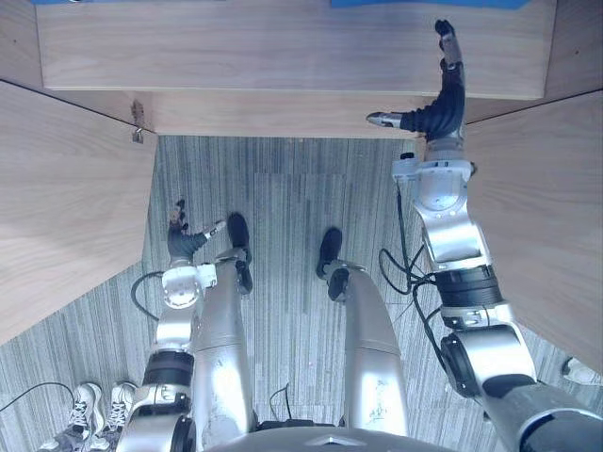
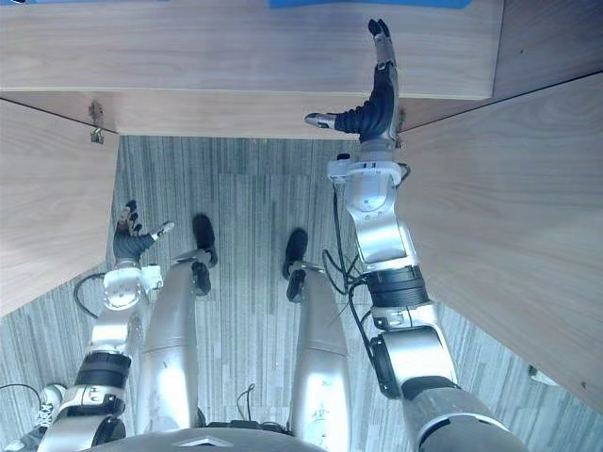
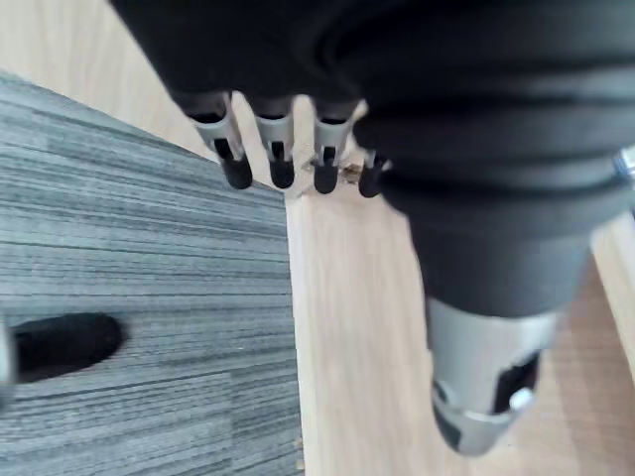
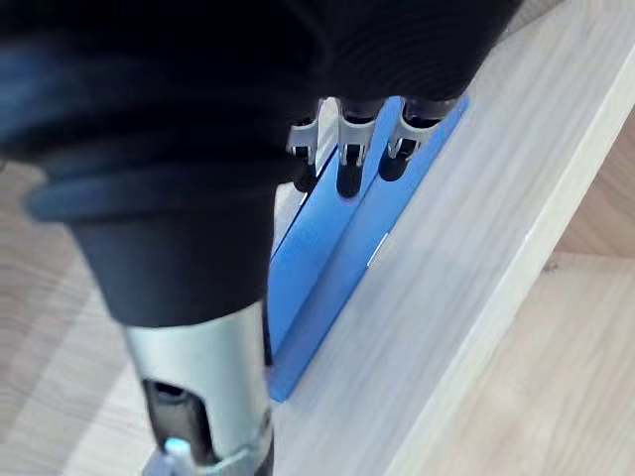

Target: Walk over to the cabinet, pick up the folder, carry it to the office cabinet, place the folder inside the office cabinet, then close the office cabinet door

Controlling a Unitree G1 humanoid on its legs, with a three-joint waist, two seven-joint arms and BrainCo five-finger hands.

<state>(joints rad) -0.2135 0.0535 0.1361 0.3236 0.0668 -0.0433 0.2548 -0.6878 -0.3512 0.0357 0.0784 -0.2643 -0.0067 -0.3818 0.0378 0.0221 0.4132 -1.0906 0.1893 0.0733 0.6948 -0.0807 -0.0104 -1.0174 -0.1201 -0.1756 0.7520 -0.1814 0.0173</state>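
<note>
Folder (image 4: 327, 253) lies on the shelf (image 4: 476, 228) beyond the raised right hand (image 1: 449, 99), its fingers (image 1: 452, 52) straight, seemingly clear of it.

Folder (image 4: 332, 263) on cabinet shelf (image 4: 476, 218)

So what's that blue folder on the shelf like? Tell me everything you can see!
The folder is bright blue, flat and long, with straight edges and what looks like two layers, one a bit darker. It seems to be smooth plastic or card, with a tiny pale mark on it. It lies flat on the light wooden shelf, set back from the front edge. The right hand hovers over one end with straight fingers; whether they touch it can't be told.
</note>
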